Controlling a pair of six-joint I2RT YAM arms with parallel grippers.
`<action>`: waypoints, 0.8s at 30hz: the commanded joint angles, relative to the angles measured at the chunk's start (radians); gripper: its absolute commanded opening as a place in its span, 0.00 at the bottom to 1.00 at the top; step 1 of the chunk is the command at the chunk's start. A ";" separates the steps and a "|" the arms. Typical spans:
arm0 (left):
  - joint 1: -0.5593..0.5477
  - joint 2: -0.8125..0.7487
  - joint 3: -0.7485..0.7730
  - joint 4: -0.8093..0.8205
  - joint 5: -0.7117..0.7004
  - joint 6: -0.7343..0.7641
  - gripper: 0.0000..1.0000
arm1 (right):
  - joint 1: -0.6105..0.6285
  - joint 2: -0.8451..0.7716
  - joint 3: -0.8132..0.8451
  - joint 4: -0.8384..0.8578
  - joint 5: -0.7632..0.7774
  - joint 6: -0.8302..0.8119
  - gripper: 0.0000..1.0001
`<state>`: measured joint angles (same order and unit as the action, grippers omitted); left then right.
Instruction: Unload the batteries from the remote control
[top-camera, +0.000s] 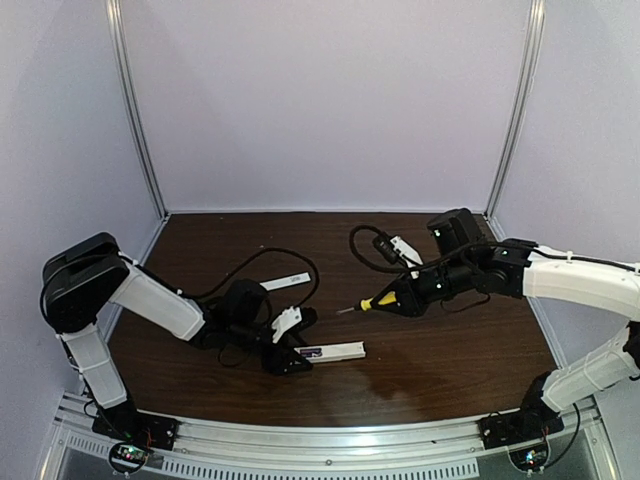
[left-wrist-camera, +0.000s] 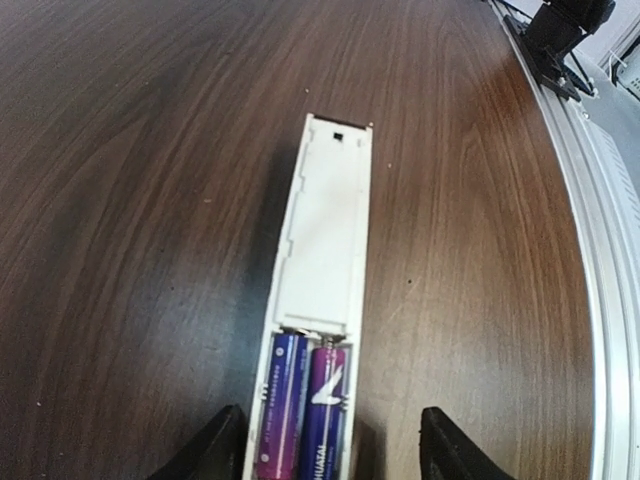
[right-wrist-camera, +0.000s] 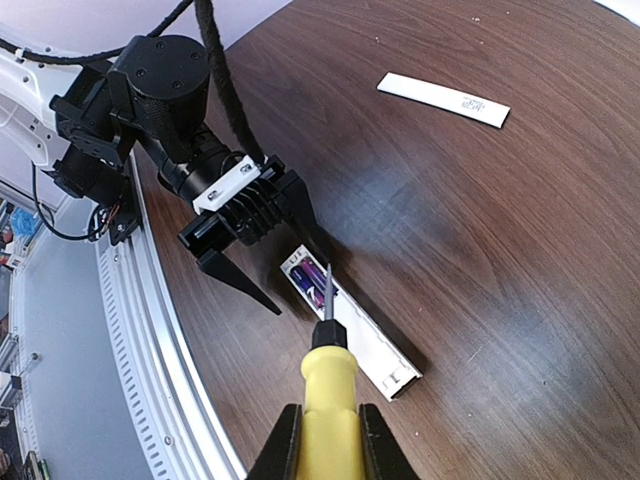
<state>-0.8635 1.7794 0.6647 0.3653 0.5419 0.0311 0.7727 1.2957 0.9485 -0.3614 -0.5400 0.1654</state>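
The remote control (left-wrist-camera: 322, 230) lies back-up on the wooden table, its battery bay uncovered. Two purple batteries (left-wrist-camera: 305, 405) sit side by side in the bay. My left gripper (left-wrist-camera: 325, 452) is open, one finger on each side of the battery end with a gap on both sides. In the right wrist view the remote control (right-wrist-camera: 362, 333) lies ahead, the batteries (right-wrist-camera: 315, 280) at its far end between the left gripper's fingers (right-wrist-camera: 240, 280). My right gripper (right-wrist-camera: 327, 420) is shut on a yellow-handled screwdriver (right-wrist-camera: 330, 385), whose tip hangs above the batteries. From above, the left gripper (top-camera: 300, 345) meets the remote control (top-camera: 338, 351); the right gripper (top-camera: 400, 297) is apart.
A flat white cover strip (right-wrist-camera: 443, 98) lies on the table beyond the remote, also seen from above as the cover strip (top-camera: 287, 283). A black cable (top-camera: 265, 258) loops over the table behind the left arm. The metal rail (top-camera: 330, 440) runs along the near edge.
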 joint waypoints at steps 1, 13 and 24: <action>-0.020 0.032 0.023 0.031 -0.006 -0.020 0.57 | -0.006 -0.030 -0.019 0.019 0.026 0.010 0.00; -0.089 0.103 0.107 0.049 -0.090 -0.073 0.37 | -0.013 -0.078 -0.038 -0.019 0.061 0.002 0.00; -0.171 0.193 0.228 0.050 -0.249 -0.130 0.36 | -0.021 -0.095 -0.044 -0.029 0.075 0.000 0.00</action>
<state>-1.0138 1.9404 0.8558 0.3950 0.3676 -0.0723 0.7605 1.2236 0.9115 -0.3779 -0.4927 0.1646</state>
